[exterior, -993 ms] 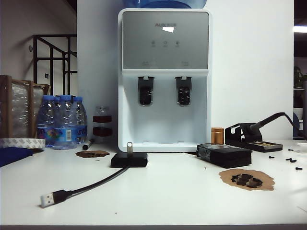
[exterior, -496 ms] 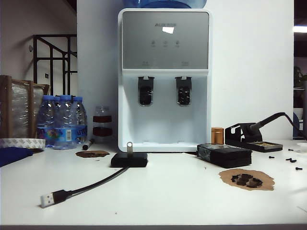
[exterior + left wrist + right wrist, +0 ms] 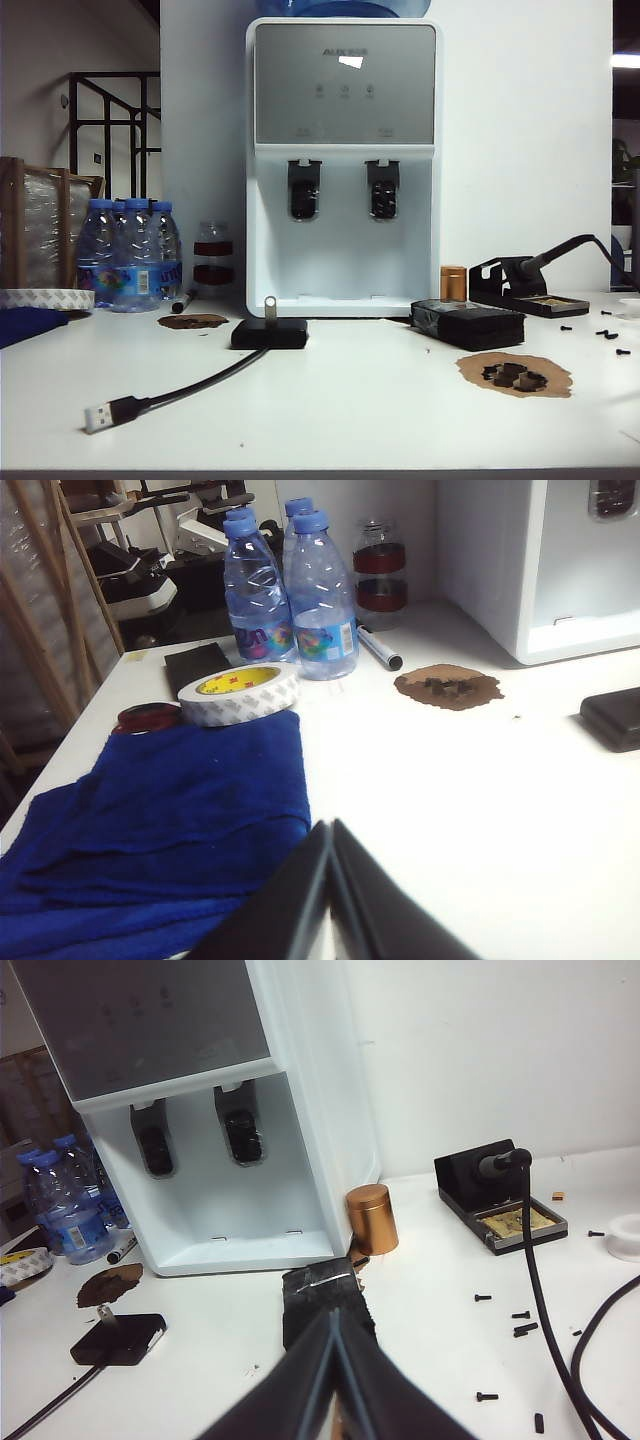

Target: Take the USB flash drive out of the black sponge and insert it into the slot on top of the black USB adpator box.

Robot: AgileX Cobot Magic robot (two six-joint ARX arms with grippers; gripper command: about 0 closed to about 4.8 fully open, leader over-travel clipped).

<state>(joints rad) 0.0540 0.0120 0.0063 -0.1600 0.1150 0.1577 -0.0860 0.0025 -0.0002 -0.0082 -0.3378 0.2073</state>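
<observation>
The silver USB flash drive (image 3: 269, 306) stands upright out of the top of the black USB adaptor box (image 3: 270, 334), hiding the slot. The box's cable runs to a silver plug (image 3: 98, 416) at front left. The black sponge (image 3: 468, 324) lies to the right of the box. Neither arm shows in the exterior view. My left gripper (image 3: 330, 826) is shut and empty, hanging over the edge of a blue cloth, with the box (image 3: 615, 718) far off. My right gripper (image 3: 335, 1312) is shut and empty, hanging above the sponge (image 3: 322, 1295); the drive (image 3: 104, 1315) and box (image 3: 118, 1339) lie to the left.
A white water dispenser (image 3: 343, 160) stands at the back centre, with water bottles (image 3: 128, 255) and a jar to its left. A blue cloth (image 3: 170, 820) and a tape roll (image 3: 238, 693) lie far left. A soldering stand (image 3: 525, 290), a copper cylinder (image 3: 453, 283), foam scraps (image 3: 515, 375) and loose screws sit on the right.
</observation>
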